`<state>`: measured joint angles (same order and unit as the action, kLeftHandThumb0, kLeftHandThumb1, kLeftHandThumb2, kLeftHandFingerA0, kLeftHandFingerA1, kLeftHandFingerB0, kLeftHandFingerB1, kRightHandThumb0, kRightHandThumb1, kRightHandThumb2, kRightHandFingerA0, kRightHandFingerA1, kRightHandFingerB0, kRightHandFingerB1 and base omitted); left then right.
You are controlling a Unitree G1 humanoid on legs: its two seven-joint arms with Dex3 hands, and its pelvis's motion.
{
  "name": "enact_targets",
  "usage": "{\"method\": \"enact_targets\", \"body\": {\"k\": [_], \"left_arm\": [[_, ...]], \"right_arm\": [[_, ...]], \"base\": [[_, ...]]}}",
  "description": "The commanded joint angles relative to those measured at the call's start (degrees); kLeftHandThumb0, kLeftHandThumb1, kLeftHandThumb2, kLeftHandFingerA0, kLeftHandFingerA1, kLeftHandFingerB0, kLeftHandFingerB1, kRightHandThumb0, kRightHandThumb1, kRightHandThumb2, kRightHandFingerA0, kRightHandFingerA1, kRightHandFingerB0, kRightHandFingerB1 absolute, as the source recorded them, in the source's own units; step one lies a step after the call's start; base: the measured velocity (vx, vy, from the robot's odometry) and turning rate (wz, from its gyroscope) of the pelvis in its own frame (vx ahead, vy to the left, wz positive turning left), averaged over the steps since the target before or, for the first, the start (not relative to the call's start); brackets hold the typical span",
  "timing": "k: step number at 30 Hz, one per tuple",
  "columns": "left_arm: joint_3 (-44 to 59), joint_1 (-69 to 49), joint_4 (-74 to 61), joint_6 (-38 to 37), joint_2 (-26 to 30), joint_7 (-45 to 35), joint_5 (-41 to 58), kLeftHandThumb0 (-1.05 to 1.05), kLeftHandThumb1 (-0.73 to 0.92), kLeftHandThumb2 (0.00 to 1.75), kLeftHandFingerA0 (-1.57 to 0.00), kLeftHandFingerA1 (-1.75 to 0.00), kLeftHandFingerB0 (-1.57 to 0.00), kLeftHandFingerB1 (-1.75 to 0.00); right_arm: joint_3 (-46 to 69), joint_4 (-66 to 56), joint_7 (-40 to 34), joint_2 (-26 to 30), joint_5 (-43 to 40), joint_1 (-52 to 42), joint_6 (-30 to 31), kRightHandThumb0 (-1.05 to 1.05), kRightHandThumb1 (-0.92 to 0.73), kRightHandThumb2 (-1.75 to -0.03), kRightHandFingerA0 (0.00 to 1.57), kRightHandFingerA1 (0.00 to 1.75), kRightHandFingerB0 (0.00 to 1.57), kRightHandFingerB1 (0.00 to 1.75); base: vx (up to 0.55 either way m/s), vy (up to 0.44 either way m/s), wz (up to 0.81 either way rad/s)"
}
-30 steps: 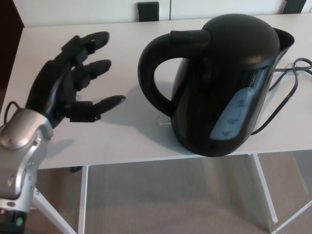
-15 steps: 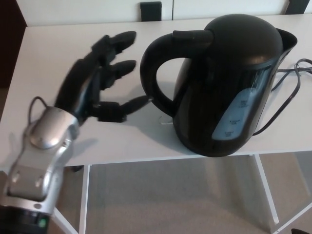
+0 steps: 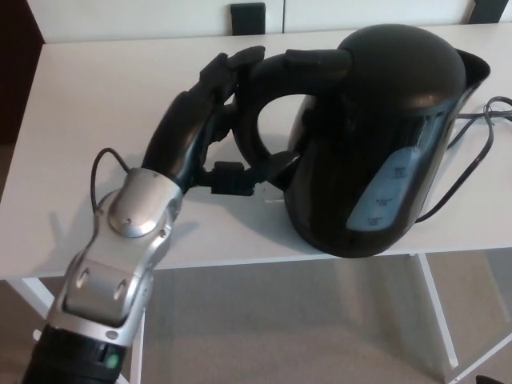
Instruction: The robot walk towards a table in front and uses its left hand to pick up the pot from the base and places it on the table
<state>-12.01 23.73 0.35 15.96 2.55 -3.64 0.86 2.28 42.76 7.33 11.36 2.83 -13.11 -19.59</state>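
Black pot [image 3: 376,136] stands on white worktop [image 3: 96,96], near front edge, cord [image 3: 472,152] at right. You see left hand [image 3: 200,132] at handle [image 3: 316,60]: fingers [image 3: 240,60] spread, thumb inside loop, not clenched.

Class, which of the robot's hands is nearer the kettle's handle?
Left. The left hand is at the handle, thumb inside its loop and fingers over the top. Only a tip of the right hand is in view.

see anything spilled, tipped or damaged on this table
Nothing stands out. The black kettle stands upright on the white table, no spill shows, and its cord trails off to the right.
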Motion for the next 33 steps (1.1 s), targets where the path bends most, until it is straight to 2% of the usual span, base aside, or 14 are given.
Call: {"method": "enact_targets", "body": {"k": [1,9,13,15,16,17,18,19,20,23,24,25,26,33], "left_arm": [[-0.5,1.57,2.39,2.32,-0.7,3.63,-5.07,-0.6,0.4,0.7,-0.22,-0.44,-0.08,-0.35],[1.61,2.69,4.13,2.9,-1.73,5.48,-5.69,-0.54,0.42,0.68,-0.27,-0.42,-0.11,-0.35],[3.24,3.94,6.01,3.76,-2.94,6.42,-5.5,-0.45,0.46,0.68,-0.31,-0.42,-0.22,-0.37],[3.46,4.66,7.11,3.98,-3.3,7.21,-6.24,-0.38,0.56,0.57,-0.4,-0.37,-0.29,-0.31],[3.71,5.15,7.74,4.33,-3.59,7.54,-6.36,-0.44,0.49,0.71,-0.37,-0.45,-0.29,-0.4],[3.96,5.66,8.37,4.73,-3.87,7.87,-6.36,-0.44,0.49,0.71,-0.37,-0.45,-0.29,-0.4],[4.18,5.98,8.77,4.89,-4.1,8.01,-6.34,-0.36,0.59,0.58,-0.47,-0.38,-0.33,-0.32],[4.45,6.3,9.18,5.0,-4.37,8.1,-6.32,-0.36,0.59,0.58,-0.47,-0.38,-0.33,-0.32],[4.68,6.68,9.85,4.93,-4.8,8.72,-6.48,-0.46,0.51,0.75,-0.56,-0.52,-0.31,-0.42],[5.33,8.11,13.12,2.57,-6.02,10.85,-7.15,-0.44,0.56,0.78,-0.68,-0.56,-0.34,-0.44],[5.47,8.72,14.39,1.82,-6.21,11.16,-7.21,-0.36,0.75,0.63,-0.93,-0.5,-0.41,-0.34],[5.63,9.47,15.96,0.9,-6.44,11.55,-7.27,-0.36,0.75,0.63,-0.93,-0.5,-0.41,-0.34],[5.82,9.89,16.94,-0.16,-6.81,11.84,-7.11,-0.33,0.78,0.65,-1.02,-0.52,-0.44,-0.35],[4.63,10.58,19.64,-3.7,-8.85,13.12,-8.81,-0.31,0.85,0.66,-1.1,-0.6,-0.52,-0.37]], "right_arm": [[-0.1,-1.25,-1.29,0.48,0.88,-0.26,-0.54,0.14,-0.92,-0.78,0.2,0.5,0.03,0.35],[0.49,-4.02,0.03,0.23,-0.47,-1.18,1.28,0.14,-0.92,-0.79,0.15,0.48,0.02,0.32],[0.08,-4.73,-1.18,0.31,0.84,-1.49,1.22,0.14,-0.92,-0.78,0.21,0.49,0.03,0.35],[-0.04,-4.95,-1.46,0.37,1.15,-1.53,1.69,0.13,-0.92,-0.77,0.22,0.49,0.03,0.35],[-0.01,-4.8,-1.38,0.34,1.05,-1.47,1.64,0.13,-0.92,-0.77,0.21,0.49,0.03,0.34],[0.04,-4.56,-1.23,0.29,0.89,-1.38,1.49,0.13,-0.92,-0.77,0.21,0.49,0.03,0.34],[0.0,-4.55,-1.31,0.26,0.98,-1.37,1.57,0.13,-0.92,-0.77,0.21,0.49,0.03,0.35],[-0.07,-4.58,-1.47,0.22,1.18,-1.37,1.73,0.13,-0.92,-0.77,0.21,0.49,0.03,0.35],[-0.03,-4.43,-1.4,0.21,1.12,-1.35,1.71,0.13,-0.92,-0.77,0.21,0.49,0.03,0.34],[0.07,-4.28,-1.14,0.05,0.9,-1.25,1.65,0.13,-0.92,-0.77,0.2,0.49,0.03,0.34],[0.05,-4.24,-1.22,0.01,0.98,-1.16,1.65,0.12,-0.92,-0.75,0.23,0.5,0.04,0.35],[0.02,-4.18,-1.34,-0.04,1.07,-1.05,1.64,0.12,-0.92,-0.75,0.23,0.5,0.04,0.35],[-0.04,-4.23,-1.43,-0.01,1.21,-0.96,1.8,0.12,-0.92,-0.75,0.23,0.49,0.04,0.35],[-0.7,-4.01,-2.4,0.51,2.54,-0.92,0.77,0.13,-0.92,-0.74,0.26,0.51,0.05,0.37]], "base": [[0.0,0.0,0.0],[0.0,0.0,0.0],[0.0,0.0,0.0],[0.0,0.0,0.0],[0.0,0.0,0.0],[0.0,0.0,0.0],[0.0,0.0,0.0],[0.0,0.0,0.0],[0.0,0.0,0.0],[0.0,0.0,0.0],[0.0,0.0,0.0],[0.0,0.0,0.0],[0.0,0.0,0.0],[0.0,0.0,0.0]]}}
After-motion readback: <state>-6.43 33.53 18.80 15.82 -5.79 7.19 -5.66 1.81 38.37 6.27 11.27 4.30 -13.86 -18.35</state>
